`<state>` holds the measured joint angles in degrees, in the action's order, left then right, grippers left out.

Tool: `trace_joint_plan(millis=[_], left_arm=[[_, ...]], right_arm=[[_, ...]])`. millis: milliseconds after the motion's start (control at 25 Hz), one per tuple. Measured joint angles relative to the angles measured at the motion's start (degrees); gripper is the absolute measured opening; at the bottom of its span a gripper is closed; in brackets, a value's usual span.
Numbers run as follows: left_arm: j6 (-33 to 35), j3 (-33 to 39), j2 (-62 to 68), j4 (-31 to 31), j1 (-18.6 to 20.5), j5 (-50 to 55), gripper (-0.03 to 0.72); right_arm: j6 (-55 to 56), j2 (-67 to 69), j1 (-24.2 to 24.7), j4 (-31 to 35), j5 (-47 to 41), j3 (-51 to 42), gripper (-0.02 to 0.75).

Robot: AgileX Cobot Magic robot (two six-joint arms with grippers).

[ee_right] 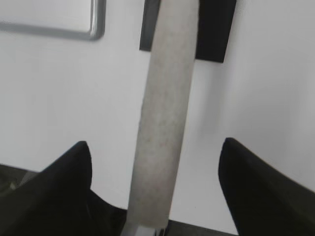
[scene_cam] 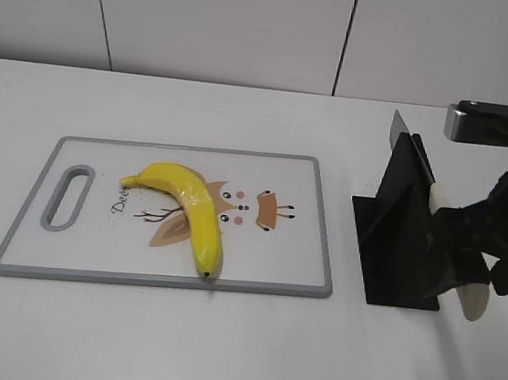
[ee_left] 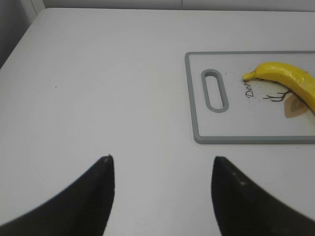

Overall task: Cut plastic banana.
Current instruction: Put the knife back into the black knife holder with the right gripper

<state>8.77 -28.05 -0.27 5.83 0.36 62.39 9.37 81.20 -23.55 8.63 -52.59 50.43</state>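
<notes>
Meanwhile plastic banana (scene_cam: 189, 208) on cutting board (scene_cam: 311, 252), right gripper (ee_right: 155, 157) (fingers spread) around knife handle (ee_right: 165, 118)

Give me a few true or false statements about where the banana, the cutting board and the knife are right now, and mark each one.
1. The plastic banana lies on the cutting board. True.
2. The banana is already cut in two. False: it is in one piece.
3. The knife rests in the black stand, right of the board. True.
4. The left end effector grips the banana. False: it is open over bare table, apart from the banana.
5. The knife's pale handle runs between the open fingers of the right end effector. True.
</notes>
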Motion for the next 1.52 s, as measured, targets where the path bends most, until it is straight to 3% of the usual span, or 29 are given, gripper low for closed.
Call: trace_joint_plan(millis=[240,600,1040,1360,1520], left_arm=[[0.0,0.0,0.0,0.0,0.0,0.0,0.589],[-0.05,0.0,0.0,0.0,0.05,-0.01,0.589],[-0.17,0.0,0.0,0.0,0.05,-0.02,0.589],[-0.17,0.0,0.0,0.0,0.05,0.03,0.589],[-0.17,0.0,0.0,0.05,0.05,0.03,0.589]], right_arm=[[-5.46,-11.07,0.0,2.09,-1.59,-5.42,0.613],[-16.15,-41.47,0.0,2.13,-0.66,-19.0,0.59],[-17.67,-74.15,0.0,-1.33,-6.55,-20.83,0.59],[-17.55,-81.1,0.0,-1.86,-6.74,-21.28,0.59],[-17.55,-81.53,2.37,-1.45,-6.74,-21.28,0.589]])
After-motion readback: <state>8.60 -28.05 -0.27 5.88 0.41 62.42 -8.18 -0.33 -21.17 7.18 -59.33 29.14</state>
